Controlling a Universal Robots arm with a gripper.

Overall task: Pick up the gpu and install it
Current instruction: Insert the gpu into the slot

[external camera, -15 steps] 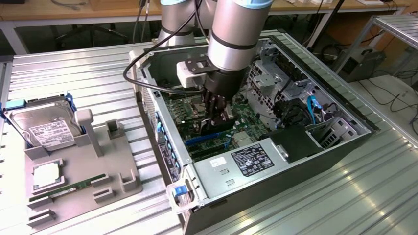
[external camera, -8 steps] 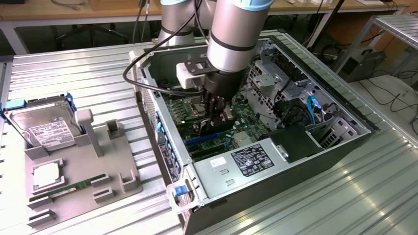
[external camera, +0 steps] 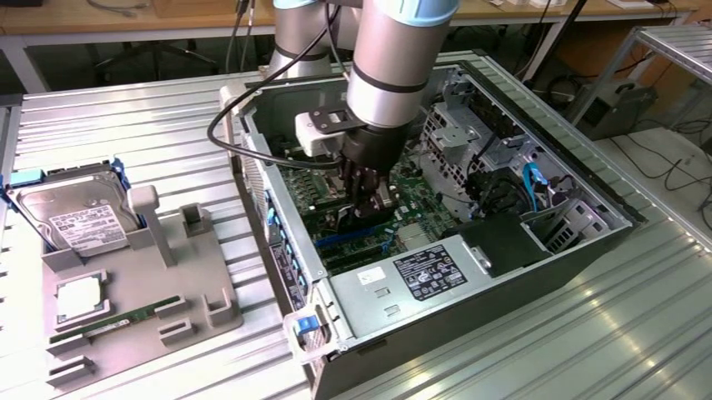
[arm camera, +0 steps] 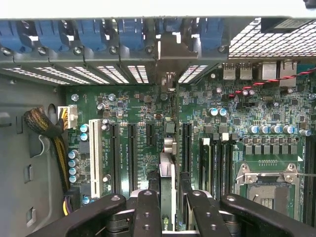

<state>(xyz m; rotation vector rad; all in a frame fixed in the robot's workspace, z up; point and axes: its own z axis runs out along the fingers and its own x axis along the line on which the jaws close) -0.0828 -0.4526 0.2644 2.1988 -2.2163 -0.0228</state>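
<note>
Black fingers (arm camera: 148, 212) clenched edge-on around the gpu (arm camera: 168, 182), low over the green motherboard (arm camera: 237, 118).

Seen from the wrist: gripper (arm camera: 168, 207) holding the card upright above the expansion slots, its metal bracket end toward the vented rear wall of the case (external camera: 579, 250). In the exterior view: gripper (external camera: 368, 187) deep inside the open case, card (external camera: 373, 217) below it at the board; hard drive (external camera: 78, 218) and memory stick (external camera: 112, 321) on the grey holder (external camera: 200, 292) toward the exterior view's left.

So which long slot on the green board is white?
The tall white slot, beside the yellow and black cables. The other long slots next to it are black.
</note>
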